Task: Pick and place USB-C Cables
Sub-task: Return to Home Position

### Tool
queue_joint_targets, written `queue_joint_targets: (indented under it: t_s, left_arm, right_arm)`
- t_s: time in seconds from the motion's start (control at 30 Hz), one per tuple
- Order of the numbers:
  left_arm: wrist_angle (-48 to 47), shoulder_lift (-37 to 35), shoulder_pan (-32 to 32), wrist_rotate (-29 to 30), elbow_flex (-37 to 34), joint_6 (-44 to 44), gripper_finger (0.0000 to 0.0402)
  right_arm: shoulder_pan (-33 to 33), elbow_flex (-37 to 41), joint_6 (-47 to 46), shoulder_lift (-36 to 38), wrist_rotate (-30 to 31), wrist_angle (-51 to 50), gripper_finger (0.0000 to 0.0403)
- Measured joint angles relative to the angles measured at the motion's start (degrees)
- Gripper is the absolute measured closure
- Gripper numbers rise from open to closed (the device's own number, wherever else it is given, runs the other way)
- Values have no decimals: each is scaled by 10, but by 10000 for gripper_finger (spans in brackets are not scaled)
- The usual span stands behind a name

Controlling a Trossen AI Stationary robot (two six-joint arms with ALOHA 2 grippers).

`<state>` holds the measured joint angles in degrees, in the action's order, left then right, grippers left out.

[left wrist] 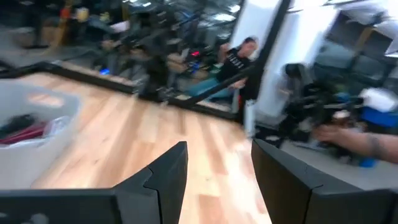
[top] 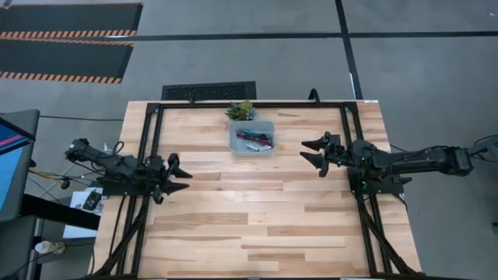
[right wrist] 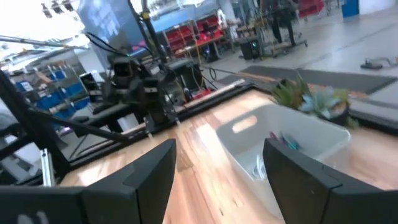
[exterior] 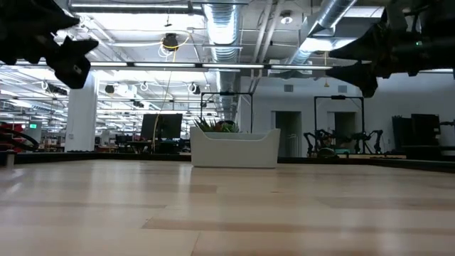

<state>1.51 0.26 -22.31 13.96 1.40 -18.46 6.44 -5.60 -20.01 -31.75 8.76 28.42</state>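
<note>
From where I stand, the USB-C cables (top: 255, 138) lie bunched together inside the clear bin (top: 232, 137), which sits toward the far edge of the desk (top: 257, 225), about midway between the two arms. A small potted plant (top: 241, 110) stands just behind the bin, touching or nearly touching its far wall. In the heap I can pick out dark red and teal strands with some paler and darker ones, though I cannot separate each bundle.

The left hand (top: 180, 175) hovers over the left part of the desk, well apart from the bin and nearer the front edge than the bin is. Its two fingers are spread with nothing between them. From its wrist, the bin (left wrist: 43, 134) shows off to one side with a dark red cable (left wrist: 25, 132) inside it, and a person (left wrist: 235, 62) sits in the room beyond the desk.

The right hand (top: 305, 151) is raised above the desk on the other side, near the bin and roughly level with it, its fingertips pointing toward it. It too is released and empty. Its wrist view looks across the bin (right wrist: 323, 146) and the plant (right wrist: 311, 99).

At desk height, both the left hand (exterior: 67, 53) and the right hand (exterior: 348, 60) hang high above the surface, the bin (exterior: 234, 151) low between them.
</note>
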Motion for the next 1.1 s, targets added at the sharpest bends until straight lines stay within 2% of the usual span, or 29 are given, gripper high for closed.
queue_joint_targets:
  t_s: [0.13,1.1]
  left_arm:
    - [24,6,-1,-36,-8,17,233]
    - [19,6,0,-31,-9,3,233]
  right_arm:
    - [0,10,-12,-1,4,-15,137]
    - [0,10,-21,-6,3,-169,137]
